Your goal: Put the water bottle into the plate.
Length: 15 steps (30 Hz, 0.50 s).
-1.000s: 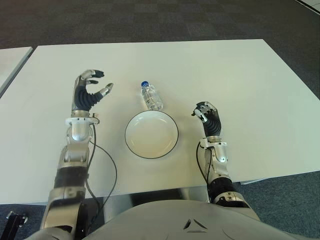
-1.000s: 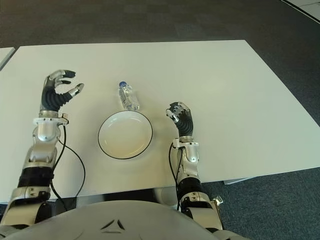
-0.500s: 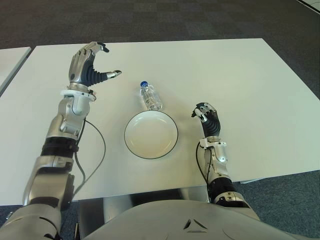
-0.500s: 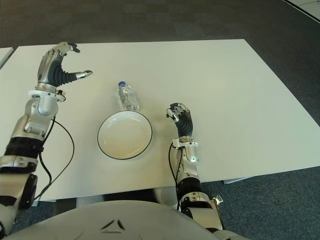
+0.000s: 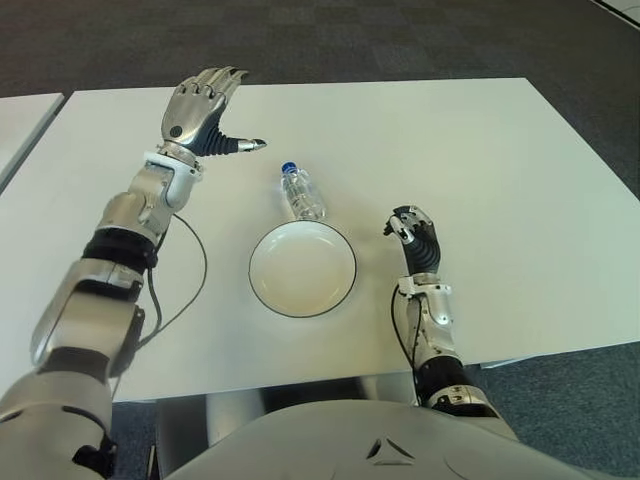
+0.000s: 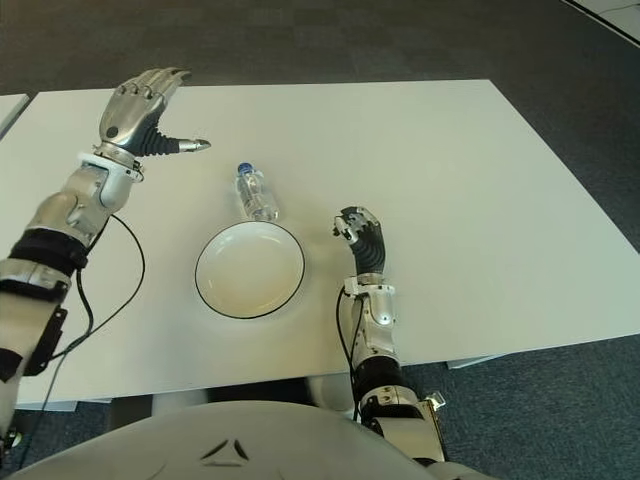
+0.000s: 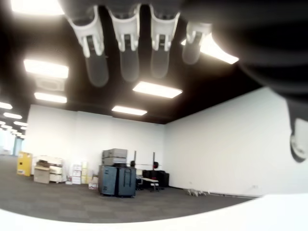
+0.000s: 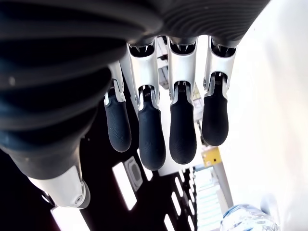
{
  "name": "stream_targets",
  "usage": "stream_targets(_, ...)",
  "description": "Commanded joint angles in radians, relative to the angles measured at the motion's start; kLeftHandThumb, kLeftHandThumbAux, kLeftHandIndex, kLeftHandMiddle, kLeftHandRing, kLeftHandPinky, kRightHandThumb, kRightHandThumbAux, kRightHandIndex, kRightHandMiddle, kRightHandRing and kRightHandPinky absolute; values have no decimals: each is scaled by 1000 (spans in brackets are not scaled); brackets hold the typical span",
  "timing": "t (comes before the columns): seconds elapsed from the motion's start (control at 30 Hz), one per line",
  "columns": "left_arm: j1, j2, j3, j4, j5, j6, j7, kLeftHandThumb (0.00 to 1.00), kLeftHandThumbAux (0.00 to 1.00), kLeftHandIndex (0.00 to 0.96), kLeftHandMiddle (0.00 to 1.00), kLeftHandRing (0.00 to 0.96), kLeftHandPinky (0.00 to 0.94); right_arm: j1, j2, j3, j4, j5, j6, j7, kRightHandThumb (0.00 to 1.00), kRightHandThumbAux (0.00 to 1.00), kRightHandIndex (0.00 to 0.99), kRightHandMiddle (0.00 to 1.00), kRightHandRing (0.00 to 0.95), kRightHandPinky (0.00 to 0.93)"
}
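Note:
A clear water bottle (image 5: 302, 192) with a blue cap lies on its side on the white table (image 5: 480, 150), just beyond the white plate (image 5: 302, 269), which has a dark rim and nothing in it. My left hand (image 5: 205, 112) is raised over the table to the left of the bottle, its fingers spread and the thumb pointing toward the bottle; it holds nothing. My right hand (image 5: 415, 232) shows to the right of the plate with its fingers curled and nothing in them; its wrist view catches the bottle (image 8: 245, 219) at the edge.
A second white table's corner (image 5: 20, 125) shows at the far left. Dark carpet lies beyond the table's far edge. A black cable (image 5: 190, 280) hangs from my left forearm over the table.
My left hand has risen and moved away from me and rightward, toward the bottle's cap end, and its fingers have spread. The right hand, bottle and plate have stayed put.

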Motion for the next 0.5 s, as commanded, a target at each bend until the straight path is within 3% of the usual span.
stream_targets(0.03,-102,37,-128,127,114,-61,108,694,382,50,87,104,155,52,138,12,2,12,37,-25,703,727,435,607,595,592)
stream_targets(0.2,-183,41,-256,220,222,-77,216,633,350,7,23,36,69,59,136,18,-16,13,56,-42,704,727,435,607,596,593)
stream_targets(0.5,-282,-10,-459,364,361,-33,376,595,325,0,0,1,12,67,130,25,-35,17,69,-65,704,727,434,608,595,590)
